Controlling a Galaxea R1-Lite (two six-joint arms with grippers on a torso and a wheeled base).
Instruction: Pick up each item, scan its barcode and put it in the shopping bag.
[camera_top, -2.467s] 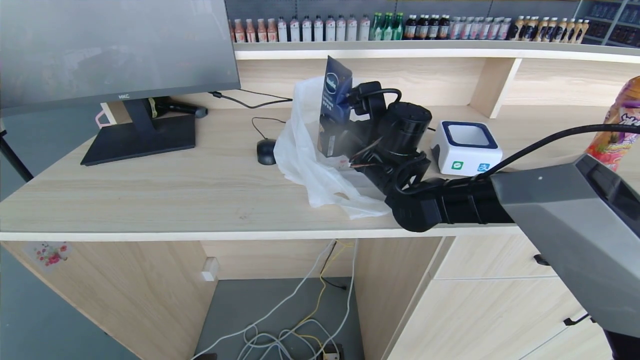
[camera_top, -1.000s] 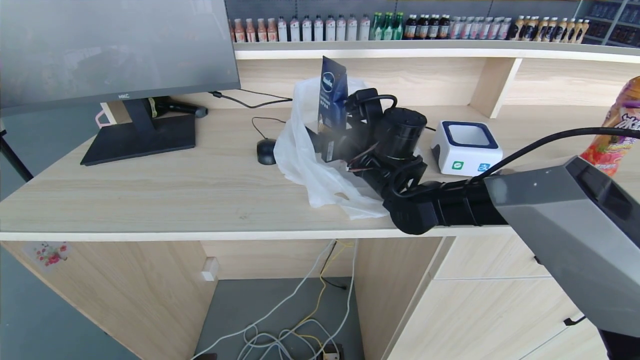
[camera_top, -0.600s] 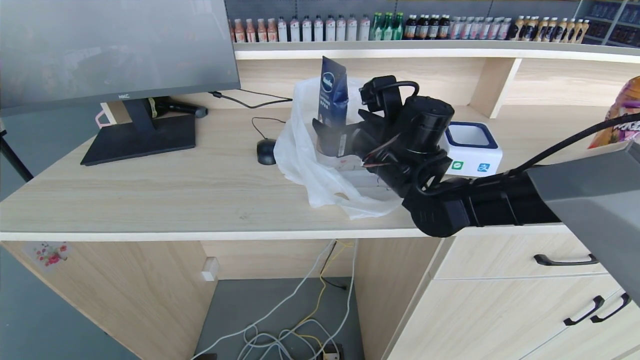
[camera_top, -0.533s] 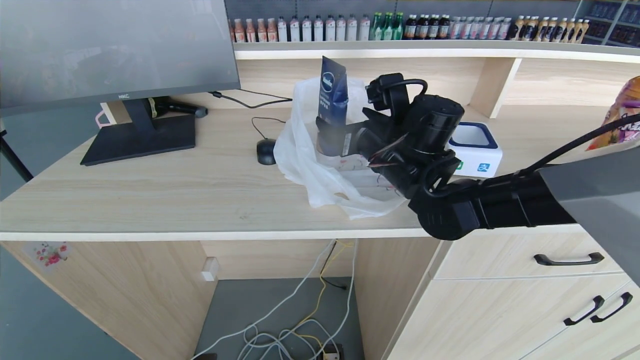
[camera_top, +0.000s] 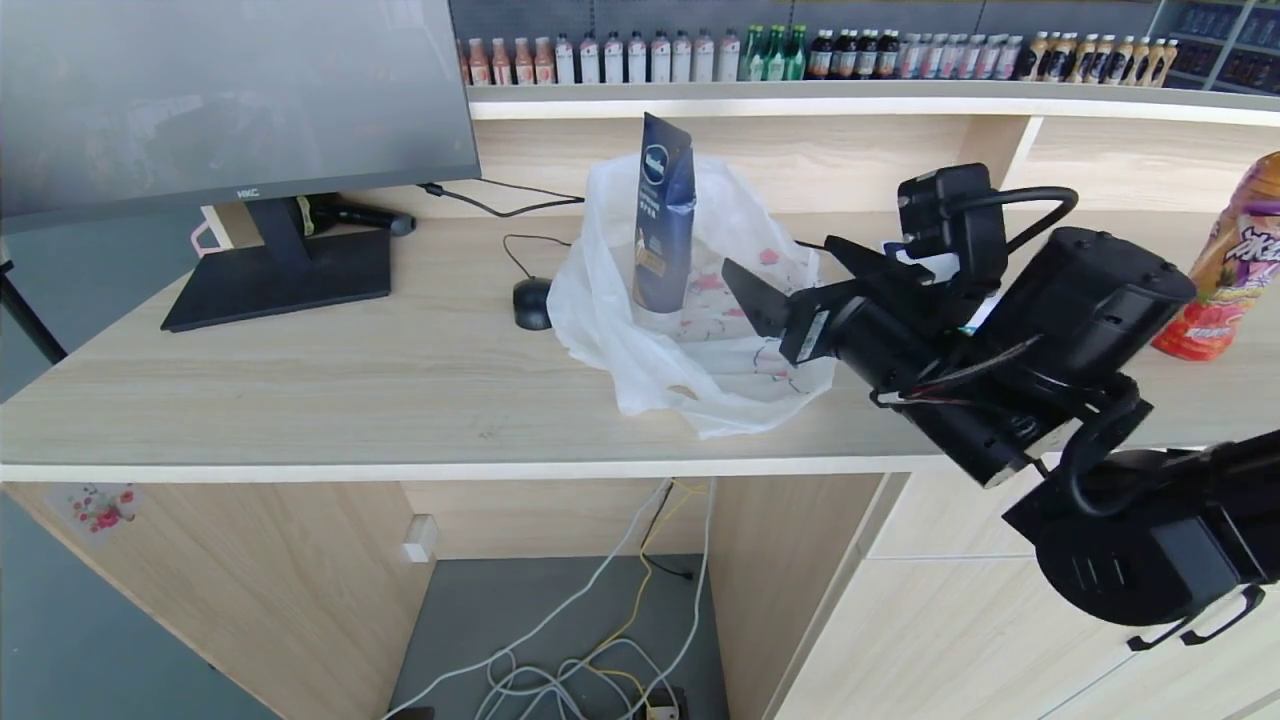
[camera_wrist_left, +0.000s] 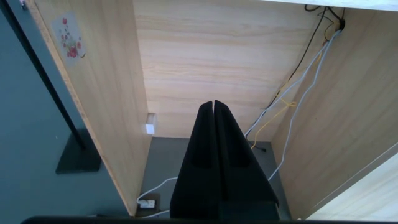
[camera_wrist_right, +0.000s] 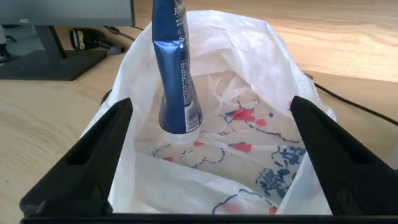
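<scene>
- You are drawing your right claw (camera_top: 780, 258) back out of the shopping bag (camera_top: 610, 330), off to the robot's right and nearer the counter's front edge.
- You are now holding its fingers spread wide with nothing between them; a moment ago they were clamped on the blue tube (camera_top: 662, 215).
- The tube is now standing upright in the bag by itself, ahead of the fingertips and clear of them.
</scene>
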